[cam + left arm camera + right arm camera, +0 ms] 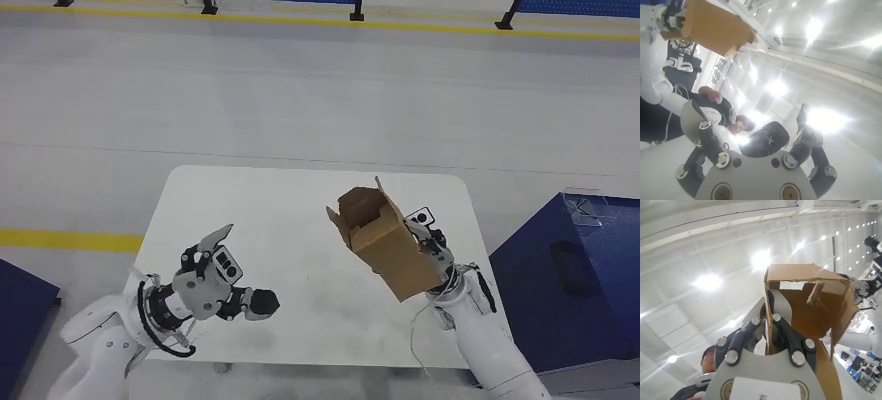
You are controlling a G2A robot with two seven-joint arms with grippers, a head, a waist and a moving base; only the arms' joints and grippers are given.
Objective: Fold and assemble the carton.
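Gripping a brown corrugated cardboard carton [382, 238] off the table

Clamped on one carton wall by the right gripper [769, 306], with one finger inside and one outside (nearly closed, only the board between). Held tilted in the air over the right part of the white, round-cornered table [260, 200], open end turned upward. Inside, a small flap bent inward; ragged, torn edges along the rim. Spread wide and holding nothing: the left gripper [240, 272], over the table's near left part, well apart from the carton.

A white worktop [250, 210] with rounded corners stands on a pale grey floor [300, 90] marked with yellow lines [60, 240]. A blue cabinet [570, 280] stands near it. Overhead, a white beamed ceiling [696, 247] carries bright lamps [708, 281].
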